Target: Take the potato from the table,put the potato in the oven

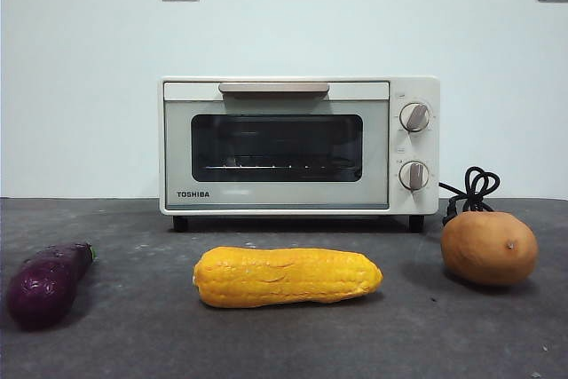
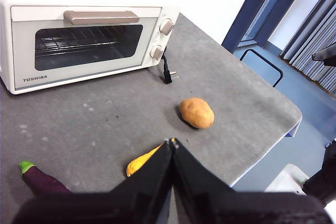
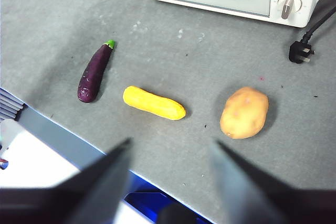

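Potato (image 1: 489,248) sits on worktop (image 1: 133,343), right of corn (image 1: 287,276), before shut oven (image 1: 299,146). Left hand (image 2: 172,142) pressed together; right hand (image 3: 170,148) spread, both aloft.

On my front feed, the cream-white boxy toaster oven (image 1: 299,146) sits at the back of the dark grey speckled tabletop (image 1: 133,343). Before it lie, left to right, the purple eggplant (image 1: 46,283), the long yellow corn cob (image 1: 287,276) and the roundish tan-orange potato (image 1: 489,248), with the black cord (image 1: 469,191) behind the potato.
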Motion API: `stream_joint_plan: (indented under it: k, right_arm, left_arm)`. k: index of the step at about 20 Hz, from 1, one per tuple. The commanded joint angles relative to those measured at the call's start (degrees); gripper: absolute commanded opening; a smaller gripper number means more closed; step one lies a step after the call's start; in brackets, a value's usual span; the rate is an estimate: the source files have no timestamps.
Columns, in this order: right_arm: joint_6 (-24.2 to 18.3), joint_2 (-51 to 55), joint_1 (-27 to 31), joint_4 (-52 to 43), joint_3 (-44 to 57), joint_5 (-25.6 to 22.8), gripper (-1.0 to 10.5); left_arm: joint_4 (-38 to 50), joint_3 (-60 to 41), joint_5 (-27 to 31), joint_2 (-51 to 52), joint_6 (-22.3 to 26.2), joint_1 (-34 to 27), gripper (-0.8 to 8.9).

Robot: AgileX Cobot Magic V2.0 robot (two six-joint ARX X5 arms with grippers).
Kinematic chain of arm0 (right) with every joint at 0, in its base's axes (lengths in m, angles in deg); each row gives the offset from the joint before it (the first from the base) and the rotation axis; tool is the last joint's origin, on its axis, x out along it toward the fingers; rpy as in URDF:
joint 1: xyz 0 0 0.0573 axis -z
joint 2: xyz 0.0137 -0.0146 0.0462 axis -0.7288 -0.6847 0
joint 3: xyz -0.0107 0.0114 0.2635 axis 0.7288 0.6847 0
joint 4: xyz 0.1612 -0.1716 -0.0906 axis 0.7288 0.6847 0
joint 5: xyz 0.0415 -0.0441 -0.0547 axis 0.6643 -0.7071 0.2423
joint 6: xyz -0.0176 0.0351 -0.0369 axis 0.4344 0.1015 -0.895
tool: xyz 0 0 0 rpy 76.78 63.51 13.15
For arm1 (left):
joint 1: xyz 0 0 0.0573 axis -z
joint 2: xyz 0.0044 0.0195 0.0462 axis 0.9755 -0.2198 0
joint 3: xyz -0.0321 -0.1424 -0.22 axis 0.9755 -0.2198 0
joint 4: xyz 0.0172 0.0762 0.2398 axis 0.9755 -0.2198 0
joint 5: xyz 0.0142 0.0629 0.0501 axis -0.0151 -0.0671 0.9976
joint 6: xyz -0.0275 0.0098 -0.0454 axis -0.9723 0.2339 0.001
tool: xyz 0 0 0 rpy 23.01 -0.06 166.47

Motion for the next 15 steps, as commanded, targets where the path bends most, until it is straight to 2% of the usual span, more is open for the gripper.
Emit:
stream_joint_plan:
  k: [1, 6, 12, 15]
  right_arm:
    - [0.8, 0.1, -0.1, -0.2, -0.1, 0.0, 6.3]
    - [1.3, 0.0, -0.1, -0.2, -0.1, 0.0, 6.3]
    - [1.9, -0.5, -0.1, -0.2, -0.1, 0.0, 6.3]
    - [1.9, -1.2, -0.1, -0.2, -0.1, -0.1, 6.3]
  left_arm:
    - [0.3, 0.0, 0.1, 0.1, 0.7, 0.5, -0.07]
    - [7.3, 0.0, 0.1, -2.5, -2.0, 1.9, -0.07]
    - [23.9, 0.2, 0.4, -16.1, -5.3, 6.8, -0.06]
    - [30.6, 3.1, 5.5, -26.2, -6.1, 11.0, -0.06]
